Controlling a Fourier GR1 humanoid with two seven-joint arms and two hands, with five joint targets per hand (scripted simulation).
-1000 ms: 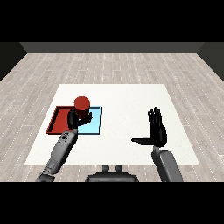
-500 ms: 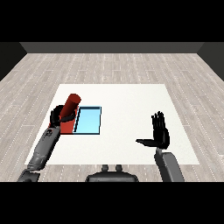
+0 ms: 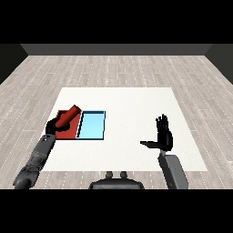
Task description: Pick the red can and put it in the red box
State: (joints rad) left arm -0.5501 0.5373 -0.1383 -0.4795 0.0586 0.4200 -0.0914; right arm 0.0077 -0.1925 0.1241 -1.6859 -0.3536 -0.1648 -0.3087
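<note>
Looking down from the head view, we see our left hand (image 3: 53, 126) curled round the red can (image 3: 68, 116), its fingers clamped on the can's lower end. The can is tilted well over, its free end slanting up and away from the hand toward the far side of the desk (image 3: 127, 100), and it hangs over the red tray (image 3: 68, 133) rather than standing in it; we cannot tell whether any part of the can touches the tray. The red tray lies directly under and just beyond the left hand, partly hidden by the hand and the can. The light blue tray (image 3: 92, 125) sits just beside the left hand toward the middle of the desk, touching the red tray along one long edge. Our left forearm (image 3: 36, 157) runs from the lower left corner up to the hand, crossing the near edge of the desk. Well apart from all of this, our right hand (image 3: 163, 135) is raised above the bare white surface, fingers straight and pointing upward, thumb stretched out sideways toward the left hand, holding nothing. Its grey forearm (image 3: 173, 170) comes up from the lower right. Both trays are well apart from the right hand.
</note>
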